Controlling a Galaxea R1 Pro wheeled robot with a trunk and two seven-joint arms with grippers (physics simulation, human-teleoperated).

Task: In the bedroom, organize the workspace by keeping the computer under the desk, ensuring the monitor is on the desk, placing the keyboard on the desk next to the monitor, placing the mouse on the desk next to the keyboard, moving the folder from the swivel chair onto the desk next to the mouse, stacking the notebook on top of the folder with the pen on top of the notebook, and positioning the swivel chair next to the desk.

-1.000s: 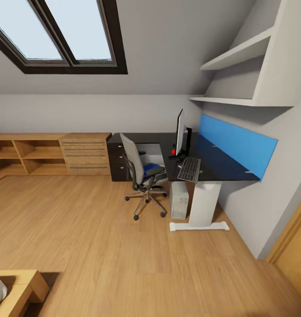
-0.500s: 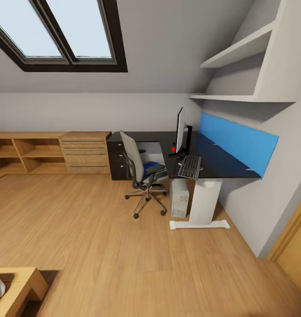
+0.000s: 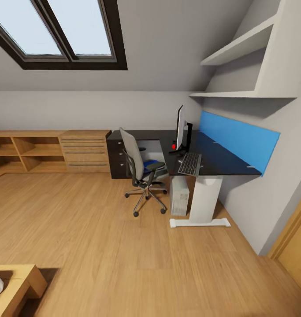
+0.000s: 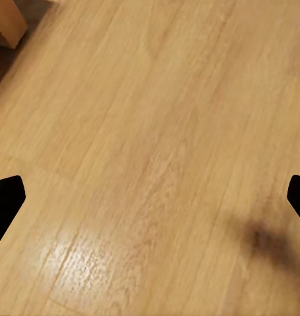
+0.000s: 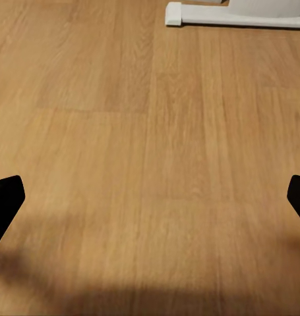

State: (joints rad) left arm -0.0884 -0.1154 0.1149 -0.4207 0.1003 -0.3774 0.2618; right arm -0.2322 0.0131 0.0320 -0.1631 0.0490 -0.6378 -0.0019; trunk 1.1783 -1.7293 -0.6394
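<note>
You're on the approach to the desk (image 3: pixel 221 165), both grippers (image 4: pixel 150 201) (image 5: pixel 150 197) spread wide and empty over bare floor; the folder (image 3: pixel 151 166) lies on the chair (image 3: pixel 139 169) beside it, so next close in within reach of that seat.

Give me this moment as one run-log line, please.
phase: approaching desk | folder on swivel chair | keyboard by monitor | end effectors open, empty
</note>
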